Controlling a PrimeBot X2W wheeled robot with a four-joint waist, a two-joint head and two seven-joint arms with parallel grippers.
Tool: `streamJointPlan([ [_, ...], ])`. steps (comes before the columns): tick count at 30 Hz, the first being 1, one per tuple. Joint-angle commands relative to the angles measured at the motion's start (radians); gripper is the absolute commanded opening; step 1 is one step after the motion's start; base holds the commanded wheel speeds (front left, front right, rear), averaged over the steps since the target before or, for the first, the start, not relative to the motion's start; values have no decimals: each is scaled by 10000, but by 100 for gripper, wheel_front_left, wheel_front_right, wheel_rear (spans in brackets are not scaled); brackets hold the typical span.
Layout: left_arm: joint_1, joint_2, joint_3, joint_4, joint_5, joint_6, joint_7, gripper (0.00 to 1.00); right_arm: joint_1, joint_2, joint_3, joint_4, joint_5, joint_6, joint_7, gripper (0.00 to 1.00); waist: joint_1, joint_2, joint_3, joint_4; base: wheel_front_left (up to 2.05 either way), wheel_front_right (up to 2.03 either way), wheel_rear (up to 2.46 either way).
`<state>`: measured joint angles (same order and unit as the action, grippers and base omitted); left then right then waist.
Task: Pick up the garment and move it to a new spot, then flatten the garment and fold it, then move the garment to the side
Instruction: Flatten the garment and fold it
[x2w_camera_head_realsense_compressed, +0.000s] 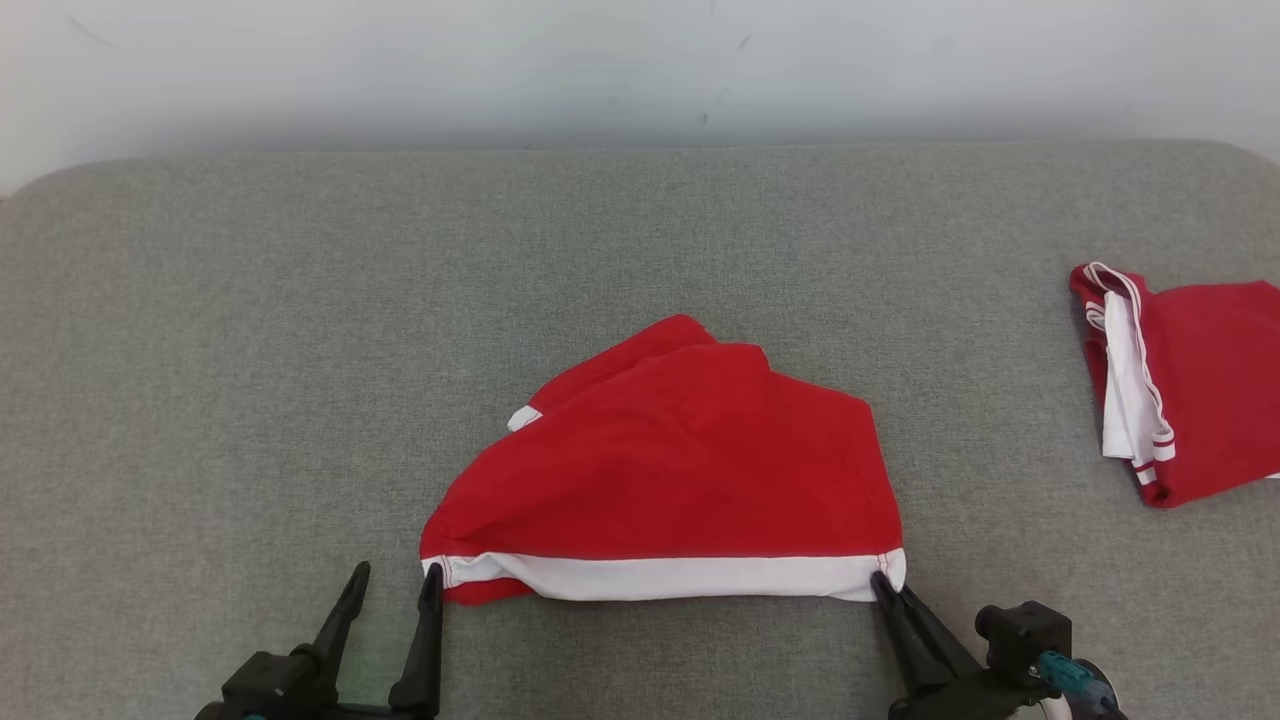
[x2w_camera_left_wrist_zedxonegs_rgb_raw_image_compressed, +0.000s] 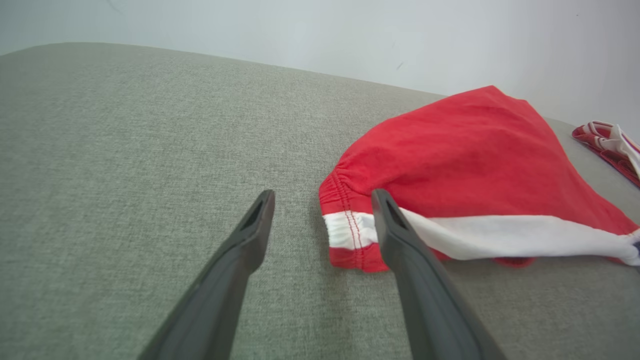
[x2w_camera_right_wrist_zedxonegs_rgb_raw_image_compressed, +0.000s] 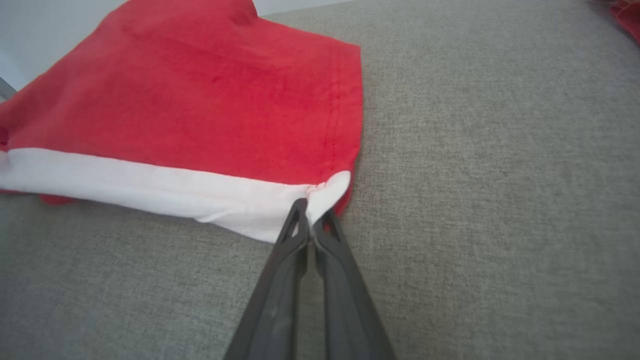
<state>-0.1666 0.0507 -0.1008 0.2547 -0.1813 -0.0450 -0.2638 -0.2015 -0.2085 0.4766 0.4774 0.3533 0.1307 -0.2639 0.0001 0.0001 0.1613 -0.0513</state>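
The right pincer (x2w_camera_head_realsense_compressed: 886, 588) (x2w_camera_right_wrist_zedxonegs_rgb_raw_image_compressed: 311, 220), low and right of centre in the head view, is clamped on the right corner of the white band of the red garment (x2w_camera_head_realsense_compressed: 680, 460) (x2w_camera_right_wrist_zedxonegs_rgb_raw_image_compressed: 200, 100). The left pincer (x2w_camera_head_realsense_compressed: 396, 575) (x2w_camera_left_wrist_zedxonegs_rgb_raw_image_compressed: 324, 200), at lower left, stands spread wide, one finger against the band's left corner, holding nothing. The garment lies rumpled at mid-frame on the grey cloth-covered desk (x2w_camera_head_realsense_compressed: 250, 350). A folded red-and-white garment (x2w_camera_head_realsense_compressed: 1200, 380) rests at the right edge, well apart. A pale wall (x2w_camera_head_realsense_compressed: 640, 60) fills the top.
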Motion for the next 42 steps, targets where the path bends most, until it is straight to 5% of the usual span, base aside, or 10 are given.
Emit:
streamJointPlan([
  [1,11,0,8,-38,-11,-159,-5,100,-50,-90,-23,48,38,-1,7,0,-1,-1,-6,-3,0,0,0],
  [10,93,1,-290,371,-1190,-767,-5,100,32,-159,-5,53,-22,-1,7,0,-1,-1,-48,-116,0,0,0],
  [28,-596,7,-505,1397,-1233,-854,-5,96,-141,-170,111,-108,-41,-1,7,0,-1,-1,229,-447,0,0,0],
  [31,-661,13,-614,1477,-1261,-851,-5,85,-194,-133,85,-117,-39,-1,7,0,-1,-1,284,-478,0,0,0],
  [32,-685,9,-639,1475,-1249,-849,-5,69,-207,-126,78,-121,-43,-1,7,0,-1,-1,295,-478,0,0,0],
  [33,-713,6,-660,1462,-1247,-850,-5,40,-220,-117,66,-122,-49,-1,7,0,-1,-1,304,-473,0,0,0],
  [34,-713,6,-660,1462,-1247,-850,-5,40,-220,-117,66,-122,-49,-1,7,0,-1,-1,304,-473,0,0,0],
  [35,-734,6,-684,1443,-1213,-850,-5,0,-228,-107,55,-123,-60,-1,7,0,-1,-1,309,-466,0,0,0],
  [42,-535,9,-666,1068,-1015,-851,-5,0,-242,-48,-190,-308,-116,-1,7,0,-1,-1,165,-362,0,0,0],
])
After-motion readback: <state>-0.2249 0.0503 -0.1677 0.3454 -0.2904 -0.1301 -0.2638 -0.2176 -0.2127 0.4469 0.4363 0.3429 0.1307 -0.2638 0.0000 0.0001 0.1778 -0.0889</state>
